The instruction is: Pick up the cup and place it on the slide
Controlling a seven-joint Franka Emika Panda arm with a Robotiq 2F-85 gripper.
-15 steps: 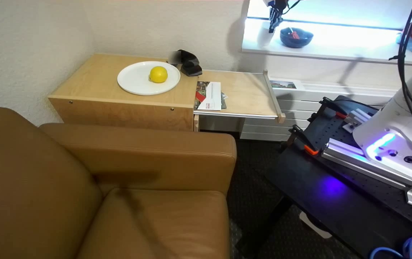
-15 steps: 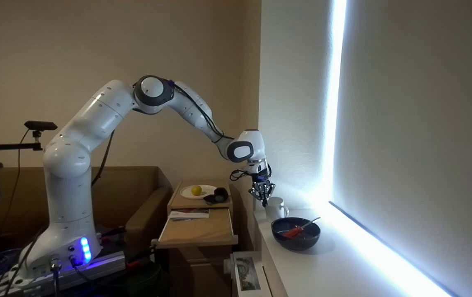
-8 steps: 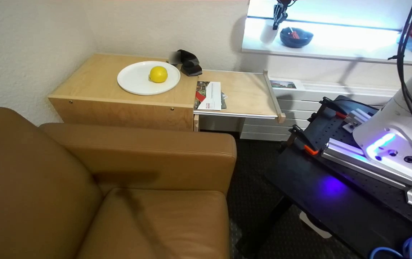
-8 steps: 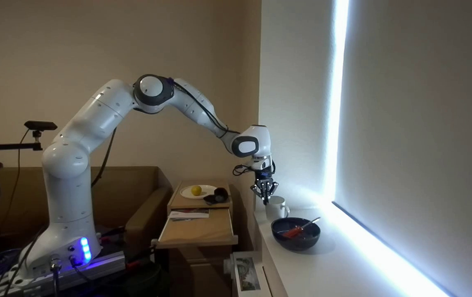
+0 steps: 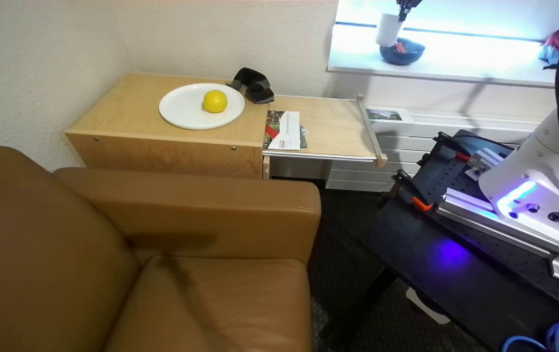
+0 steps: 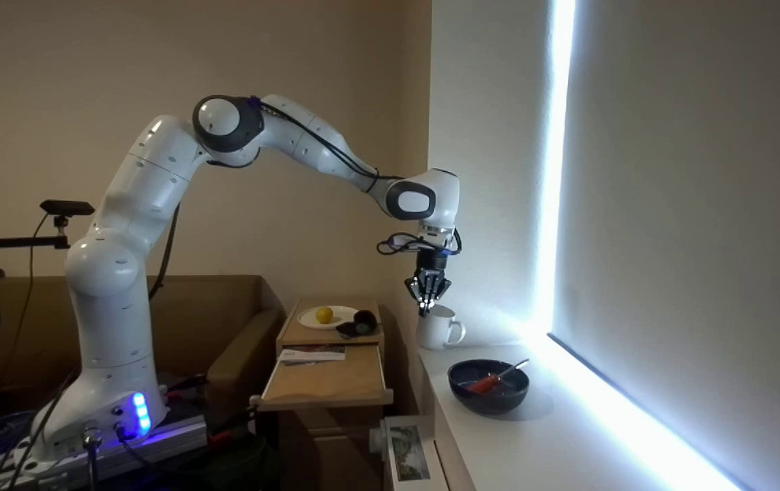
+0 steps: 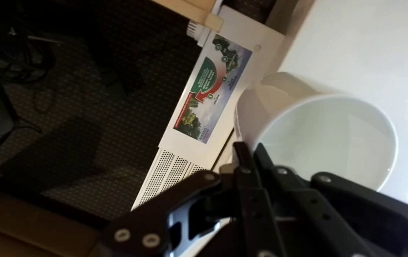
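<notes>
White plate [image 5: 182,108] and dark item [image 5: 258,88] on wooden table [image 5: 130,105]

A yellow object [image 5: 215,101] sits on a plate [image 5: 182,108]; a dark bowl [image 6: 492,404] holds a screwdriver [image 6: 485,384].

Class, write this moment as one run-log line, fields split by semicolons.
pincer: shut on wall of cup; cup: held off windowsill; slide: cup not yet there

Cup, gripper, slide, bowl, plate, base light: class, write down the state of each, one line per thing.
Cup: held off the sill, mouth up.
Gripper: shut on the cup's wall.
Slide: pulled out, bearing printed papers.
Bowl: upright, holding a red-handled tool.
Plate: lying flat, bearing a round yellow thing.
Base light: lit blue.
</notes>
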